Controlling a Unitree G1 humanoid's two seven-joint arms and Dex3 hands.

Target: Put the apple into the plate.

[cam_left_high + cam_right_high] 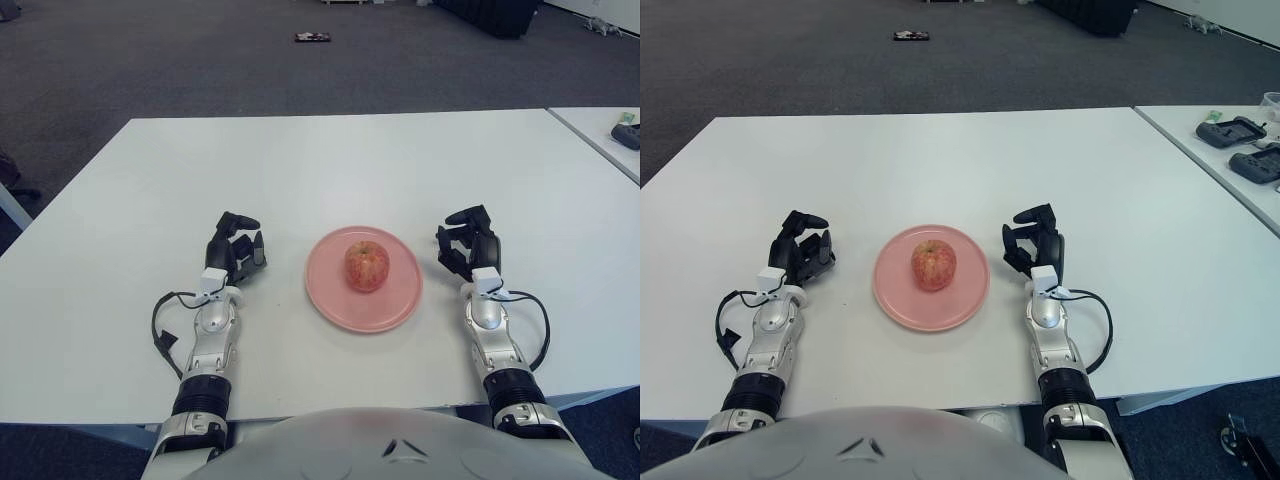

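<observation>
A red apple (pixel 367 266) stands upright in the middle of a pink plate (pixel 333 300) near the front of the white table (pixel 330 160). My left hand (pixel 236 248) shows to the left of the plate, fingers curled and holding nothing. To the plate's right is my right hand (pixel 464 242), a short gap from the rim, its fingers also curled around nothing. Neither hand touches the apple or the plate.
A second white table (pixel 1230 150) stands to the right, carrying dark devices (pixel 1232 131). A small dark object (pixel 313 38) lies on the grey carpet far behind the table. The table's front edge runs just under my forearms.
</observation>
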